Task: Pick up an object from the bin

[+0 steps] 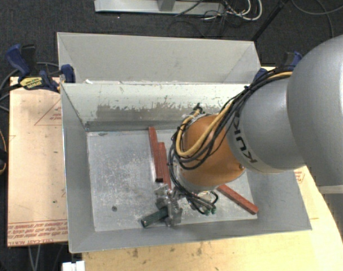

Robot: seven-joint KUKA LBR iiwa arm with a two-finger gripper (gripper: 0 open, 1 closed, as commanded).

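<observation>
One grey metal bin (75, 168) holds a few loose items on its scratched floor; directions below are read from the floor centre.

1. Far left of the floor: bare metal, no items on it.
2. Dark green piece (153, 221): a small elongated object at about 6 to 7 o'clock, close to the front wall. It lies nearly level, with its right end slightly raised towards the gripper.
3. Two reddish-brown strips (155, 154): long and narrow, lying side by side and touching. They run from about 11 o'clock down towards the centre. Their lower ends stop just left of the arm's wrist.
4. Gripper (172, 214): at 6 o'clock, low over the floor, directly at the right end of the dark green piece. The metal tip meets that end. Whether the jaws are apart, together, or clamped on the piece cannot be told from this view.
5. Orange cover (208, 151): fixed on the wrist, above and to the right of the gripper, wrapped by black and pale cables.
6. Third reddish-brown strip (239, 200): at about 4 o'clock, angled down to the right, well apart from the pair. Its upper end is hidden under the orange cover.
7. Silver arm (295, 117): enters from 3 o'clock, over the bin's right wall.
</observation>
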